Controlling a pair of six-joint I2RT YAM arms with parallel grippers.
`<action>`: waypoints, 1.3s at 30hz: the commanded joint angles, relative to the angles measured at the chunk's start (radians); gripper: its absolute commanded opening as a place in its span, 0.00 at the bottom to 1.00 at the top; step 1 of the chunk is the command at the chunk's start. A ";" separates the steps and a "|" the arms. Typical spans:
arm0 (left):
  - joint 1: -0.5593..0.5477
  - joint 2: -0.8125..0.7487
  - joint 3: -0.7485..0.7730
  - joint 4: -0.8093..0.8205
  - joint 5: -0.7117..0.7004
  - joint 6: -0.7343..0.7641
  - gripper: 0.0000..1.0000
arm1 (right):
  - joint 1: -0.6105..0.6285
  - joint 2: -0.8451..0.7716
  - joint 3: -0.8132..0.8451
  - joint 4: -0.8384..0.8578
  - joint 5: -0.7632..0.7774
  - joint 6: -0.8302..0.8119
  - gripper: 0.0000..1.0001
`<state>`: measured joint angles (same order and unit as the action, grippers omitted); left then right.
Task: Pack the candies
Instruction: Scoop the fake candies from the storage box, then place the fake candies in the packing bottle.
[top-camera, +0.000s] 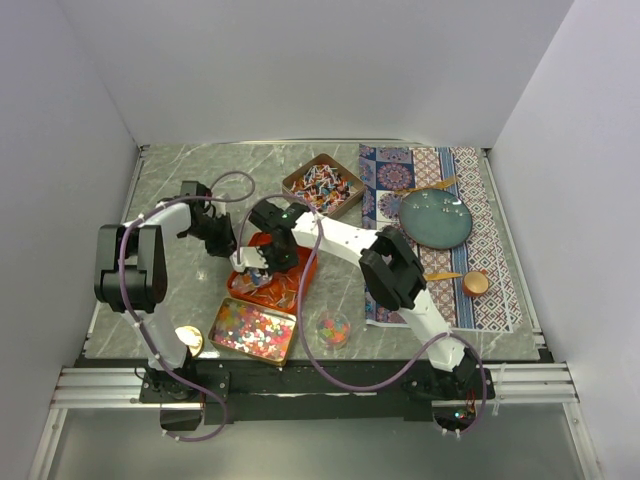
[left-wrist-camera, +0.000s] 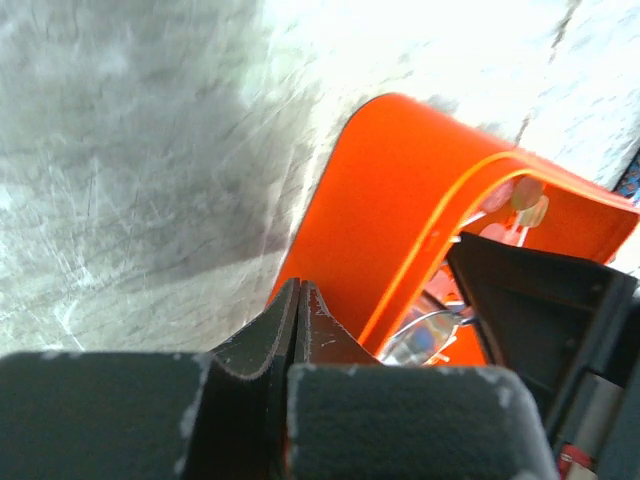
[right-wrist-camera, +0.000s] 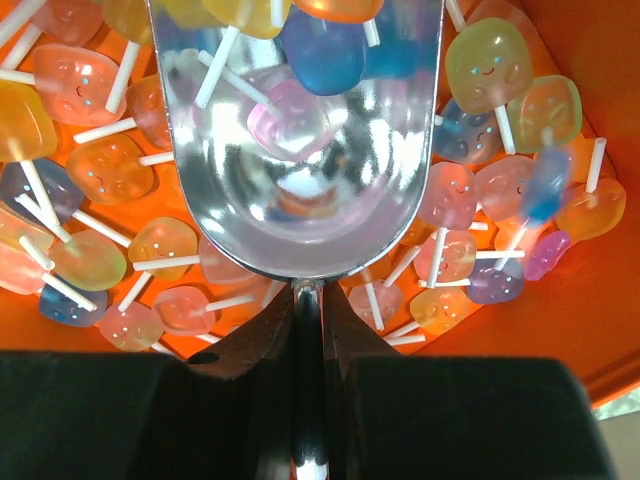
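Orange plastic is surrounding the right gripper (right-wrist-camera: 308, 300), which is hanging inside the orange tray (right-wrist-camera: 600, 330). Its fingers are pinching the thin handle of a silver scoop (right-wrist-camera: 300, 220), jaws nearly together with only the handle between them. The scoop's bowl is projecting straight ahead of the fingertips, over the tray floor. Here the candies (right-wrist-camera: 490, 65) are translucent lollipops on white sticks, in orange, pink, yellow, blue and purple. They are lying on both sides of the scoop. A few, including a pink one and a blue one, are sitting inside the bowl ahead of the gripper.

The left gripper (left-wrist-camera: 298, 300) is keeping its jaws pressed together, holding nothing. The tray's rounded outer corner is standing just ahead and to the right of its fingertips; contact: cannot tell. The grey marbled table (left-wrist-camera: 130, 150) is lying beneath it and to its left.

Overhead: both grippers are meeting at the tray. Nearer the arm bases than the grippers, a metal tray (top-camera: 216, 332) of bead-like candies and a small clear bowl (top-camera: 319, 325) are sitting. Beyond the right gripper, a brown box (top-camera: 287, 182) of wrapped pieces is sitting. Well to its right, a teal plate (top-camera: 436, 217) is resting on a patterned mat (top-camera: 495, 230).
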<state>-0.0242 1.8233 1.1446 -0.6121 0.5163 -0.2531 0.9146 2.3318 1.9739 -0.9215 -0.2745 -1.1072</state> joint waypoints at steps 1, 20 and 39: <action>-0.010 -0.029 0.061 -0.041 0.093 0.008 0.01 | 0.001 -0.044 -0.050 0.161 -0.150 0.026 0.00; 0.148 -0.045 0.316 -0.118 0.119 0.035 0.33 | -0.120 -0.282 -0.201 0.194 -0.226 0.024 0.00; 0.213 -0.113 0.336 -0.061 0.160 -0.006 0.39 | -0.180 -0.787 -0.668 0.147 -0.142 0.015 0.00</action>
<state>0.1879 1.7550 1.4792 -0.7033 0.6395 -0.2523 0.7387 1.6634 1.4105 -0.7490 -0.4820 -1.0462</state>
